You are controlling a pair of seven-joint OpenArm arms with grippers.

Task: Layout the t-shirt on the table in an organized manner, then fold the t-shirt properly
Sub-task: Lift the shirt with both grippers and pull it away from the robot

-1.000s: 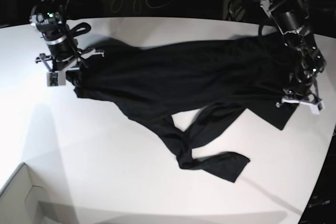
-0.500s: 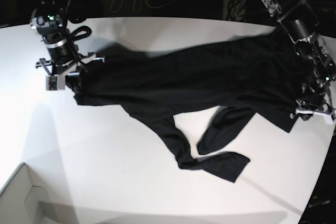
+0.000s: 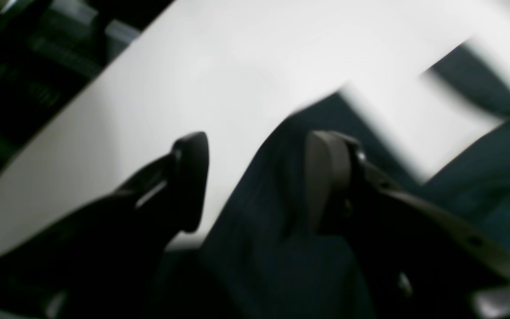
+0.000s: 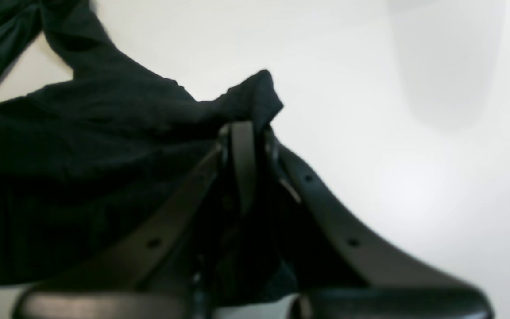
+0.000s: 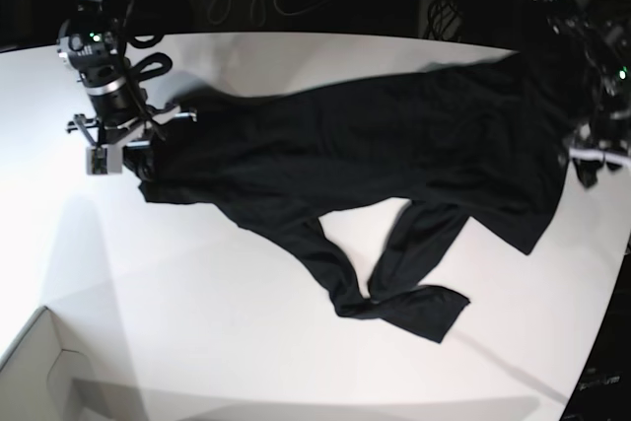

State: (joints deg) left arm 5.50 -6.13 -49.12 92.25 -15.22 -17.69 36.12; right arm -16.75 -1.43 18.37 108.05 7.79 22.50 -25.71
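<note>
Right wrist view: the right gripper is pinching a bunched corner of the plain black soft long-sleeved t-shirt, which is spreading toward 9 o'clock across the large smooth white table. The left gripper is gaping wide over its hem.

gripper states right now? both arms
Left gripper: open, t-shirt fabric lying below its jaws.
Right gripper: shut on the t-shirt.
</note>
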